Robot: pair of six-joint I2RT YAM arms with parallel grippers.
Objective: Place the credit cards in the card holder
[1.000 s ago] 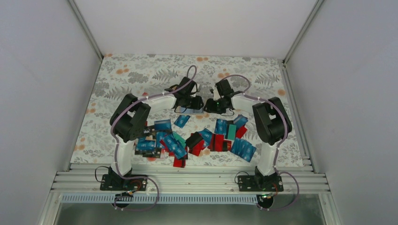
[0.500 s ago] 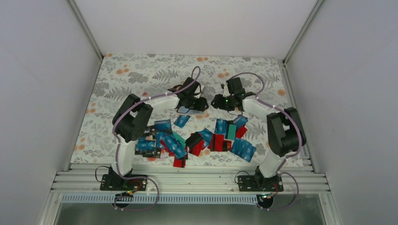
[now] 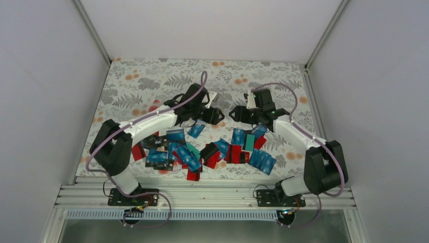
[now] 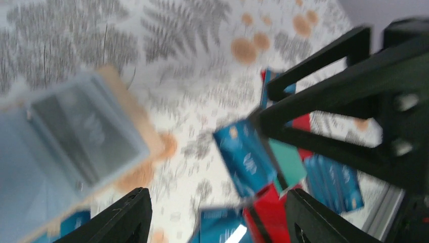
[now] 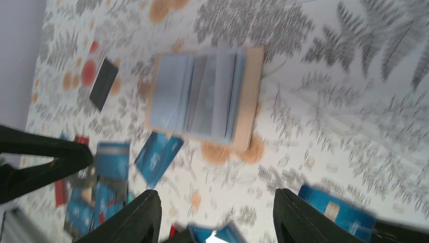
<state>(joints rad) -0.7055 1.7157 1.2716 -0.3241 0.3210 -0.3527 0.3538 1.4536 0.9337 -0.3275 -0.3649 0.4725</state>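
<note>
The card holder lies open on the floral cloth, tan with clear sleeves, and shows blurred in the left wrist view. In the overhead view my left gripper covers it. Credit cards, mostly blue with some red, teal and black, lie scattered in a band nearer the arm bases. A single blue card lies just beside the holder. My left gripper is open and empty. My right gripper is open and empty too, and stands to the right of the holder.
A black card lies apart on the cloth to the left of the holder. A blue card lies by my right finger. White walls close in the cloth on three sides. A metal rail runs along the near edge.
Both grippers have opened wider and drawn apart from each other over the holder. The left elbow swung out to the left and the right elbow out to the right.
</note>
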